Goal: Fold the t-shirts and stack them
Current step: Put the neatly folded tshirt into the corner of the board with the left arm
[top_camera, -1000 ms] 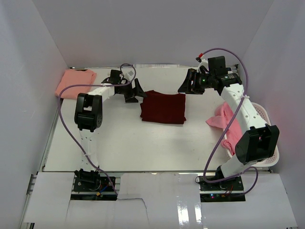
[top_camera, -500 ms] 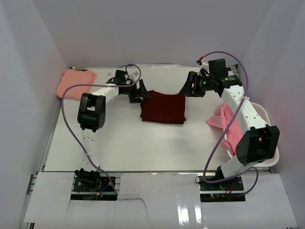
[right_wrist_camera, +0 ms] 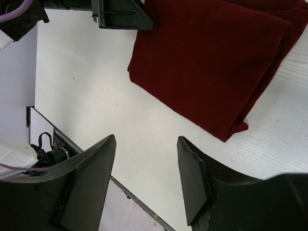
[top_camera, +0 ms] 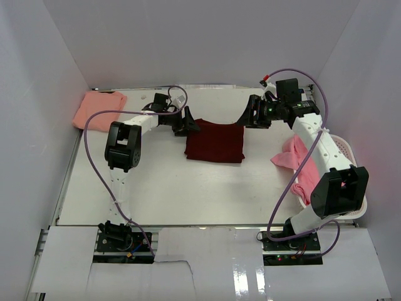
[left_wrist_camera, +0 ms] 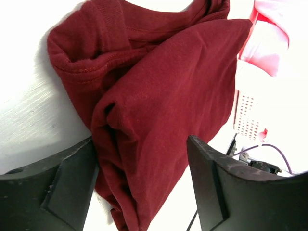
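Note:
A folded dark maroon t-shirt (top_camera: 214, 142) lies mid-table. My left gripper (top_camera: 188, 124) is open at its far left corner. In the left wrist view the maroon t-shirt's (left_wrist_camera: 159, 96) bunched edge lies between the spread jaws of the left gripper (left_wrist_camera: 142, 192), which are not closed on it. My right gripper (top_camera: 245, 116) is open and empty by the far right corner. In the right wrist view the right gripper (right_wrist_camera: 147, 178) hangs over bare table, with the maroon t-shirt (right_wrist_camera: 211, 57) beyond it. A folded salmon t-shirt (top_camera: 99, 110) lies far left. Brighter pink t-shirts (top_camera: 296, 158) spill from the basket.
A white mesh basket (top_camera: 352, 188) stands at the right edge, beside the right arm; it also shows in the left wrist view (left_wrist_camera: 245, 110). White walls close in the table on three sides. The left gripper's finger (right_wrist_camera: 120, 14) shows in the right wrist view.
My left gripper has moved right, up to the maroon t-shirt's far left corner. My right gripper has barely moved. The shirts have not moved.

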Available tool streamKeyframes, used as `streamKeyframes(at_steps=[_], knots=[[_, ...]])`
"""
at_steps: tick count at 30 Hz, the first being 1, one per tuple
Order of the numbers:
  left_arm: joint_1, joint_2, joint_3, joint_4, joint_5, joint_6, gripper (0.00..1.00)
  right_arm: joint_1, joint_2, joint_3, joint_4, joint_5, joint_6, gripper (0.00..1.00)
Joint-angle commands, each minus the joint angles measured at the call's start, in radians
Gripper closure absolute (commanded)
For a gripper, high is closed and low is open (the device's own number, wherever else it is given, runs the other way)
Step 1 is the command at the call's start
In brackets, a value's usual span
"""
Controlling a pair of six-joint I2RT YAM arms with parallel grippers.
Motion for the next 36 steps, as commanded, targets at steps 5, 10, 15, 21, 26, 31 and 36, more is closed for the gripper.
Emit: streamKeyframes(at_steps=[5, 10, 15, 21, 26, 31, 36], knots=[[-0.018, 0.047, -0.012, -0.078, -0.05, 0.014, 0.35, -0.01, -0.044, -0.019, 0.04, -0.03, -0.008, 0.39], [-0.015, 0.047, -0.006, -0.08, -0.061, 0.006, 0.44, -0.011, -0.049, -0.023, 0.041, -0.033, -0.008, 0.39], [-0.017, 0.064, 0.015, -0.074, -0.029, 0.003, 0.55, -0.016, -0.055, -0.027, 0.041, -0.035, -0.01, 0.39], [-0.017, 0.099, 0.058, -0.1, 0.043, 0.016, 0.92, -0.024, -0.059, -0.03, 0.041, -0.039, -0.014, 0.39], [-0.006, 0.062, 0.058, -0.144, -0.077, 0.035, 1.0, -0.028, -0.061, -0.031, 0.041, -0.042, -0.016, 0.39], [0.021, 0.007, 0.066, -0.176, -0.185, 0.08, 1.0, -0.03, -0.061, -0.025, 0.041, -0.049, -0.016, 0.39], [0.078, -0.035, 0.119, -0.209, -0.26, 0.164, 1.0, -0.03, -0.061, -0.028, 0.041, -0.049, -0.016, 0.39]])
